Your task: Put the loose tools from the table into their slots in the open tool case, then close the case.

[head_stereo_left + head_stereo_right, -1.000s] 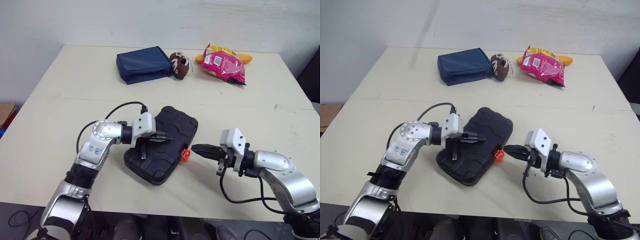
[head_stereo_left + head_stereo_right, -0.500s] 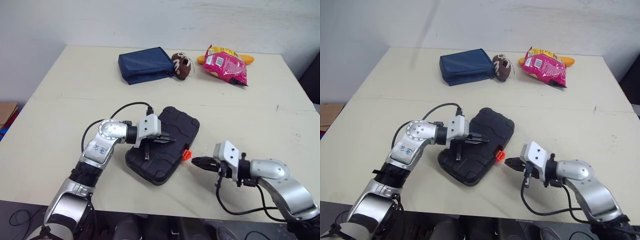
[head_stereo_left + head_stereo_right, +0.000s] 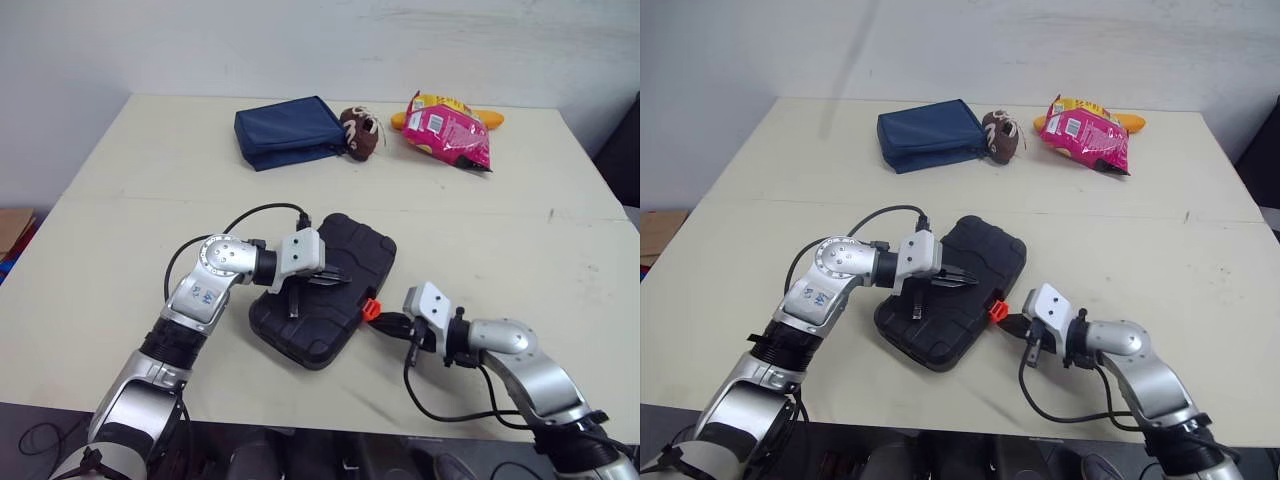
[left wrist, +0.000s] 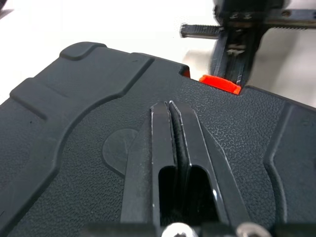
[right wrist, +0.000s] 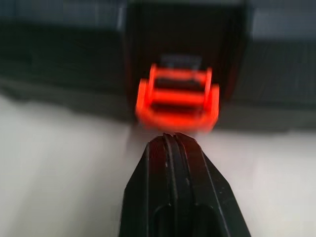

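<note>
**Where things lie**

We see the case (image 3: 362,252) in the middle of the table (image 3: 130,220), nearer its front edge. Our left gripper (image 3: 340,279) sits over the lid. Our right gripper (image 3: 385,323) is just right of the latch (image 3: 371,309) on the case's right side. Far behind, from left to right, lie the pouch (image 3: 290,130), toy (image 3: 361,131) and bag (image 3: 447,128).

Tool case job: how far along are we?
Done: the tool case is closed. In hand: the left claw, shut, rests on top of it; the right claw, shut, has its tip at the orange latch. Remaining: the latch looks flipped out, so it probably needs snapping home.
</note>
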